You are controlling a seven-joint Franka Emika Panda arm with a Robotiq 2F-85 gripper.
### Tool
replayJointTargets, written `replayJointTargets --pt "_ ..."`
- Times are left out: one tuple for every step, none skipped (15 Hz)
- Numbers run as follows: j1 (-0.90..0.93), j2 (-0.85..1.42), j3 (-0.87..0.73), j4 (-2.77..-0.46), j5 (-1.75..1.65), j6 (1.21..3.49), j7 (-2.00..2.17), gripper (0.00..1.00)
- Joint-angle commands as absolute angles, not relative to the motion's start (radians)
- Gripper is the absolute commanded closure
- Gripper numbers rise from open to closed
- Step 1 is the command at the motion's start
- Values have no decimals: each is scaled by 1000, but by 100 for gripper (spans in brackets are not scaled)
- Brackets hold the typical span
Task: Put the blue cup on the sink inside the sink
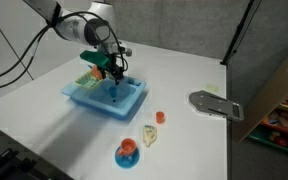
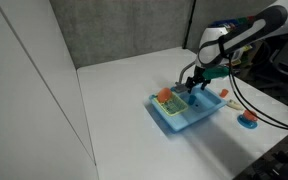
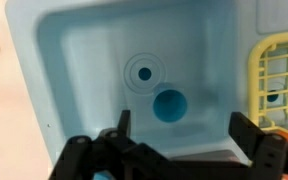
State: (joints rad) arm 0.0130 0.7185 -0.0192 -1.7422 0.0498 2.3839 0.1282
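Inside the sink [image 3: 74, 60], the blue cup [image 3: 170, 105] sits beside the drain [image 3: 141, 71].

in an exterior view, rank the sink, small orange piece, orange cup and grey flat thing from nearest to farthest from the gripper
1. sink: directly beneath the gripper.
2. small orange piece, just past the sink's corner.
3. orange cup, on the blue plate in front of the sink.
4. grey flat object: farthest, well off to the side.
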Motion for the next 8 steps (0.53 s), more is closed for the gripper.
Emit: replayJointTargets --pt "-2 625 -12 -1814 52 2340 87 0" --pt "-3 609 -11 -1825 53 2332 82 0" --pt "-2 589 -12 -1838 54 2320 81 0" --pt "-1 570 -15 -1853 53 2315 85 0" --pt "0 551 -17 -1867 53 2306 90 0" --pt "3 527 -20 -1887 52 2293 100 0" --pt "5 506 -22 -1905 50 2289 104 0" --pt "10 481 -28 -1930 44 2288 113 0"
